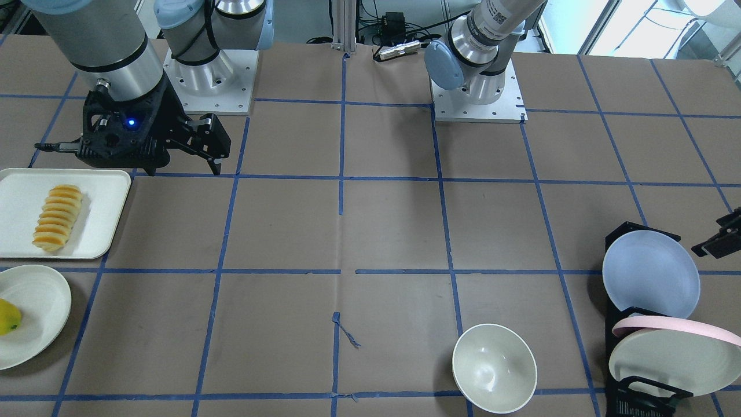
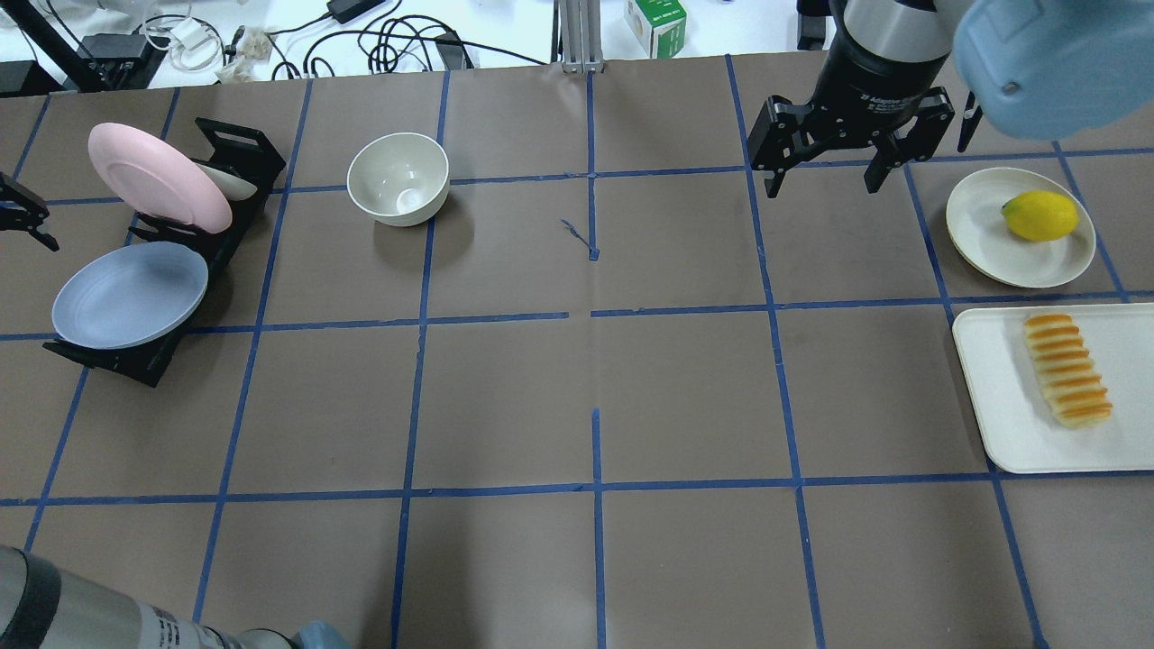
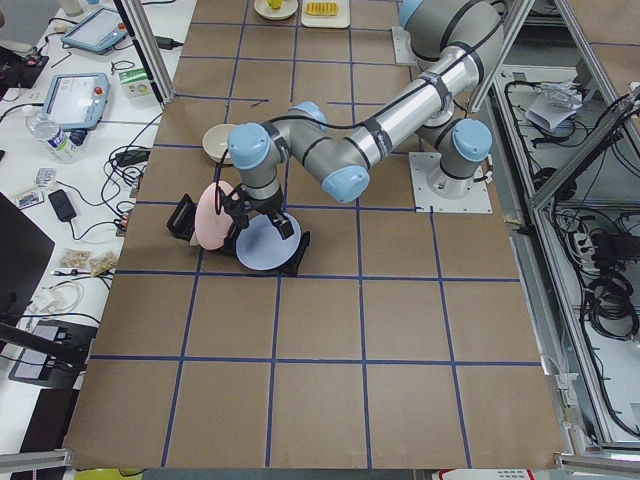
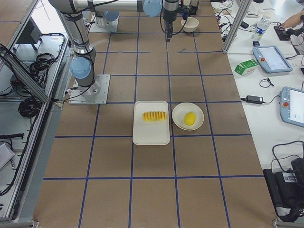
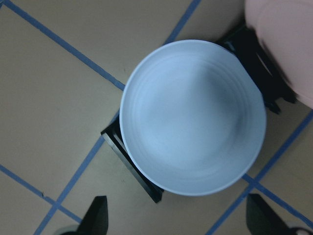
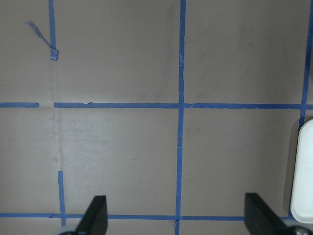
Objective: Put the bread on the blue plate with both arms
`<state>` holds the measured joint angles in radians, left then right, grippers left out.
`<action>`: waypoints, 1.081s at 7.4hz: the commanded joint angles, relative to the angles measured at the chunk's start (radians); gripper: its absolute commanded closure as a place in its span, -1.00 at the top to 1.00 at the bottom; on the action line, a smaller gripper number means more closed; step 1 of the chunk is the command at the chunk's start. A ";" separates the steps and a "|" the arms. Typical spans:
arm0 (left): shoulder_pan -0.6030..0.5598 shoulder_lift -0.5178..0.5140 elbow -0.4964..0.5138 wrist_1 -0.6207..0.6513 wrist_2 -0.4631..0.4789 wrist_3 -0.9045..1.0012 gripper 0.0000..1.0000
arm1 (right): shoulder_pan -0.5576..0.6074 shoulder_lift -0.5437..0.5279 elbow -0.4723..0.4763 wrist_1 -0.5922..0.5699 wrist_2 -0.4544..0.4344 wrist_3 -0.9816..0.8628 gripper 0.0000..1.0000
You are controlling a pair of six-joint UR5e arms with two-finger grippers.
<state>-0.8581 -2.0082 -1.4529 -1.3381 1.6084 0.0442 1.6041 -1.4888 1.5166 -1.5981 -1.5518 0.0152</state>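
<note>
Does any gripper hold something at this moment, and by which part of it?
Nothing is held. The left gripper is open above the blue plate, and the right gripper is open and empty. The bread lies on the white tray.

Matte blue plate (image 5: 193, 117), ridged bread (image 2: 1067, 370), paper-covered table (image 2: 577, 397).

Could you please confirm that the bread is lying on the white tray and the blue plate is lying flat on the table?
Not quite. The blue plate is not flat on the table: it leans tilted in the black rack, as the overhead view shows. The bread does lie on the white tray.
</note>
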 commanded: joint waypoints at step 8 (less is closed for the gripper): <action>0.037 -0.124 -0.024 0.142 -0.004 0.036 -0.25 | -0.001 0.005 0.005 0.001 -0.004 -0.003 1.00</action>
<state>-0.8216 -2.1326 -1.4746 -1.1893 1.6067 0.0791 1.6047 -1.4835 1.5206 -1.6019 -1.5531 0.0160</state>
